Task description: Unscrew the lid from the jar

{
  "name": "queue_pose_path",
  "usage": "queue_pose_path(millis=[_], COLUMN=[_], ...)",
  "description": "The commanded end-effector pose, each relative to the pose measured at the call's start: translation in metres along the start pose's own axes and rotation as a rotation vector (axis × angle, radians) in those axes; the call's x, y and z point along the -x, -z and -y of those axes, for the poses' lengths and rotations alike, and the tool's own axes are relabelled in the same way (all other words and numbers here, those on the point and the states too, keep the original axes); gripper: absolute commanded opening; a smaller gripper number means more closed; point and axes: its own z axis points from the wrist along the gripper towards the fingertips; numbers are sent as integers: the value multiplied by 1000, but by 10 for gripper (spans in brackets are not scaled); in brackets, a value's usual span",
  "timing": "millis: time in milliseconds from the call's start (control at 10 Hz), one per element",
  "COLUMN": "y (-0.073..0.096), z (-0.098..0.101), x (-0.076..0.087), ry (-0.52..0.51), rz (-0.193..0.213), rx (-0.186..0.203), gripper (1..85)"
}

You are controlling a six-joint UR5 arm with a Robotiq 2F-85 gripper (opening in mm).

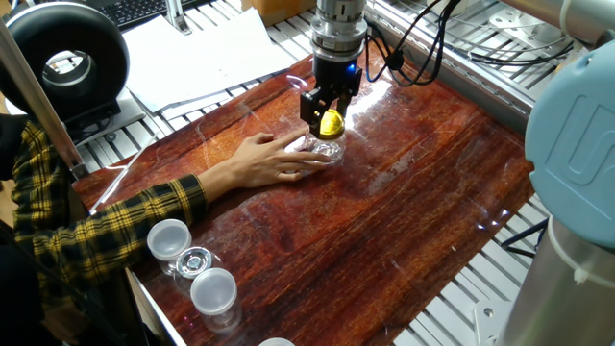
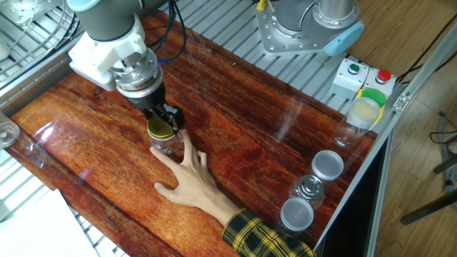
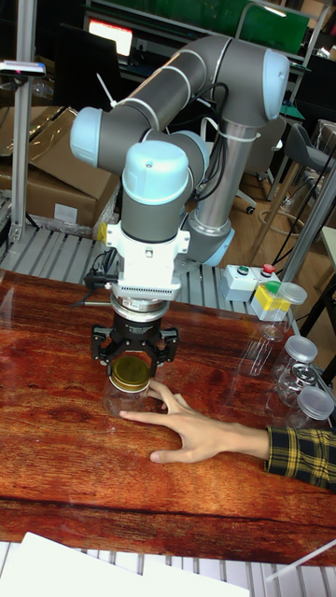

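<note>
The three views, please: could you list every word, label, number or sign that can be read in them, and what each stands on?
No text reads clearly.
Blue arm cap: raised logo, a "U" and part of another letter, cut off by the frame edge.
Keyboard: keys too small to read.
Button box: no label legible.
Screen: blurred.
Lid: no print visible.
</note>
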Motion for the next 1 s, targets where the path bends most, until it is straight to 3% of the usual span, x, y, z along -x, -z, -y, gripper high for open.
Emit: queue_pose_path(millis=[0, 600, 900], y=[0, -1, 4], z=[-4, -3, 0], x=[3, 2, 5], ry=[-13, -28, 18], rz=[10, 6, 14], rx=[7, -14, -16], gripper=[683, 673, 607])
